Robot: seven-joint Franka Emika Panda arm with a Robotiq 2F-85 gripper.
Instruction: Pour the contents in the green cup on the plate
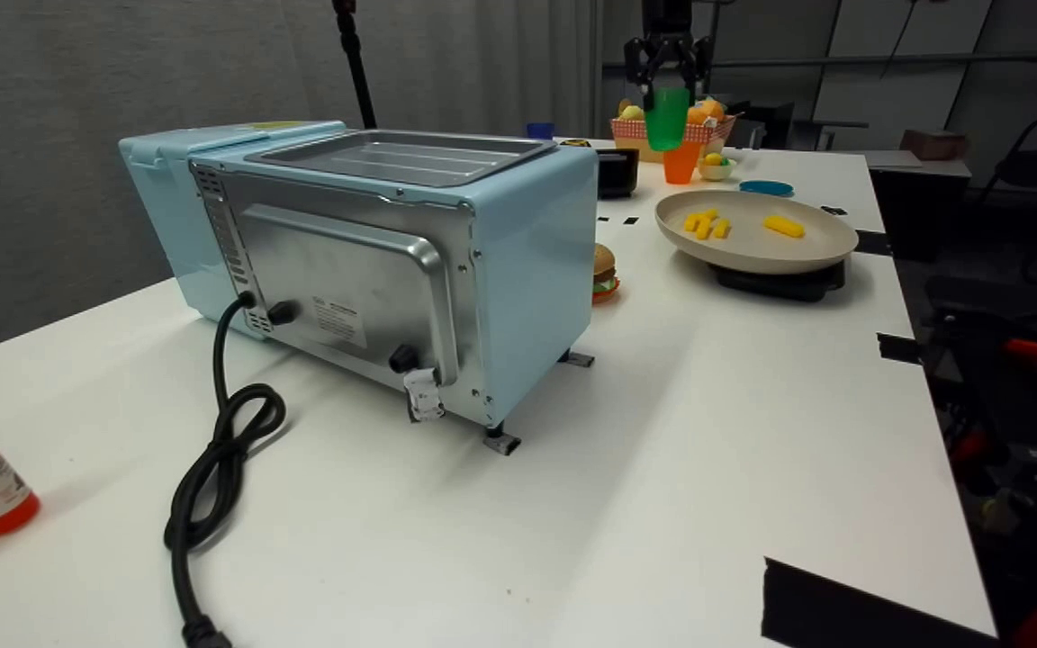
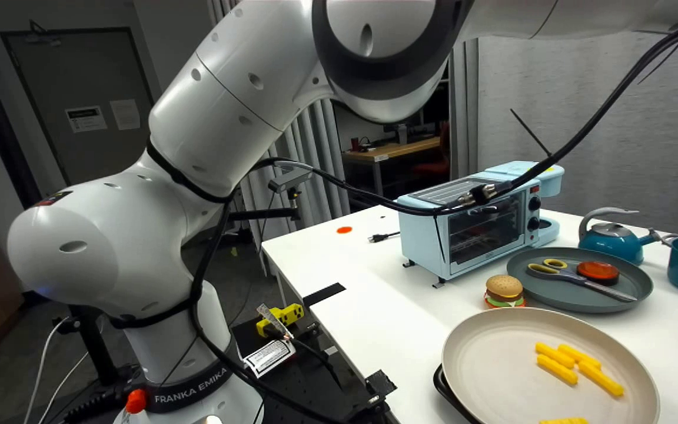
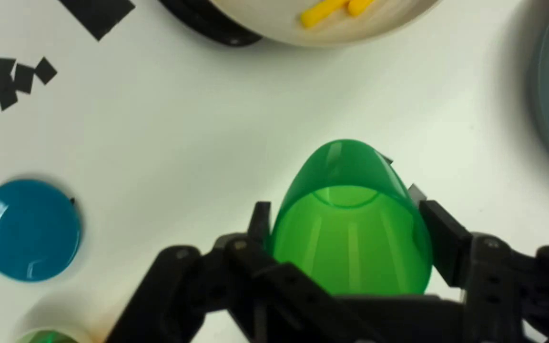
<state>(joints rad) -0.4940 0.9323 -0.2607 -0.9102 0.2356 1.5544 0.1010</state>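
Note:
The green cup [image 1: 667, 121] is held in the air, roughly upright, past the far side of the plate in an exterior view. My gripper [image 1: 670, 90] is shut on it, one finger on each side. In the wrist view the cup [image 3: 350, 243] lies between the fingers [image 3: 344, 221], and its visible inside looks empty. The wide beige plate [image 1: 752, 255] shows in both exterior views [image 2: 486, 365]. Several yellow pieces [image 1: 703, 222] lie on it, also visible in an exterior view [image 2: 557, 368]. Its edge [image 3: 274, 24] shows at the top of the wrist view. The cup is apart from the plate.
An orange cup [image 1: 681, 166], a fruit basket [image 1: 635, 144], a small bowl [image 1: 716, 169] and a blue disc [image 1: 766, 188] stand beyond the plate. A light blue toaster oven [image 1: 536, 297], a toy burger [image 2: 504, 290] and a grey plate with scissors [image 2: 536, 291] are nearby.

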